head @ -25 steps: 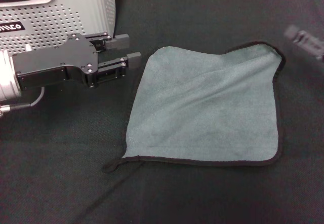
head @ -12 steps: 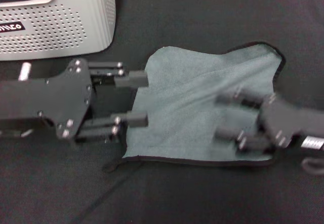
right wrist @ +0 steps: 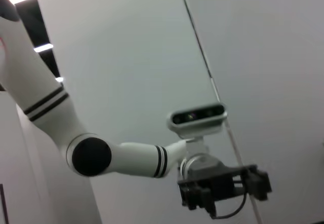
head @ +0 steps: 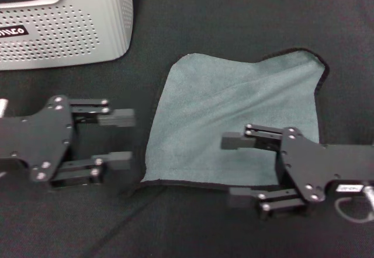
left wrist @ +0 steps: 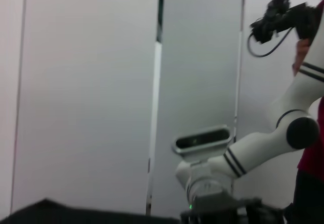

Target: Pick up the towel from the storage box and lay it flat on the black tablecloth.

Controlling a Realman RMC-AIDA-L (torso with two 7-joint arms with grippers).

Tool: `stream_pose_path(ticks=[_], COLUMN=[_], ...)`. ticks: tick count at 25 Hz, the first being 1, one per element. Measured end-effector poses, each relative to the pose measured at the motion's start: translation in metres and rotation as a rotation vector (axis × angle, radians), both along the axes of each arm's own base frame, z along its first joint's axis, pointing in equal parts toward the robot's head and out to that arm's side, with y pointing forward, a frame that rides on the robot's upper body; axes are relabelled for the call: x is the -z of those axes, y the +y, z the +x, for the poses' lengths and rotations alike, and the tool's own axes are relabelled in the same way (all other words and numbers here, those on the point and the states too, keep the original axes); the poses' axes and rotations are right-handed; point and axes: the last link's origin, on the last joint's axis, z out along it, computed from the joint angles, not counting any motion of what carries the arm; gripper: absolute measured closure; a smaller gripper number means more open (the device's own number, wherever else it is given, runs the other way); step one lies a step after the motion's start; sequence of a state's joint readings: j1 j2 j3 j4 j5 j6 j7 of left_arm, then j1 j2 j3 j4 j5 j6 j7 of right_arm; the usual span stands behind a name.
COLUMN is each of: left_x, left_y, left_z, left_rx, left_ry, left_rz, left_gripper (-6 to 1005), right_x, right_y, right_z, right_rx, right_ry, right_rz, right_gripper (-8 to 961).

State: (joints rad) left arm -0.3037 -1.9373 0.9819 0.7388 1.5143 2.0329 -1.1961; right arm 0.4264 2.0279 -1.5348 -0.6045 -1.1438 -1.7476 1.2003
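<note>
Towel (head: 234,118) lies spread between wide left gripper (head: 120,138) and wide right gripper (head: 236,169).

**Both grippers pull back from the towel**

The left gripper (head: 120,138) has drawn off the towel (head: 234,124), which now lies just beyond its spread fingers. The right gripper (head: 239,170) has risen higher, over the towel's near edge, fingers apart.

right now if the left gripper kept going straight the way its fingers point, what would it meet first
Either the towel or the right gripper: the open left gripper points across the black tablecloth toward both, but its height above the cloth is unclear, so which it would meet first can't be told.
</note>
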Motion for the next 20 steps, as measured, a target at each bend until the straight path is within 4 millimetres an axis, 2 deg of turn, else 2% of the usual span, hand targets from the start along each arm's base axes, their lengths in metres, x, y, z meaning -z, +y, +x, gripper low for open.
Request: stream_pose_path(ticks=[6,14,20], left_x=[-0.012,-0.019,-0.025], left_y=[-0.005,-0.007,-0.002], left_z=[-0.018,-0.022,-0.021], left_rx=[-0.056,-0.066,-0.075], left_ry=[0.028,0.037,0.026], left_rz=[-0.008,0.007,0.03], left_gripper=[451,451,451], right_x=[0.013,0.017,0.018], right_y=[0.01,0.025,0.029], right_z=[-0.019,-0.035,-0.037], right_rx=[-0.037,-0.052,-0.046], right_ry=[-0.038,-0.066,-0.069], right_rz=[0.027,0.038,0.047], right_gripper=[126,126,126])
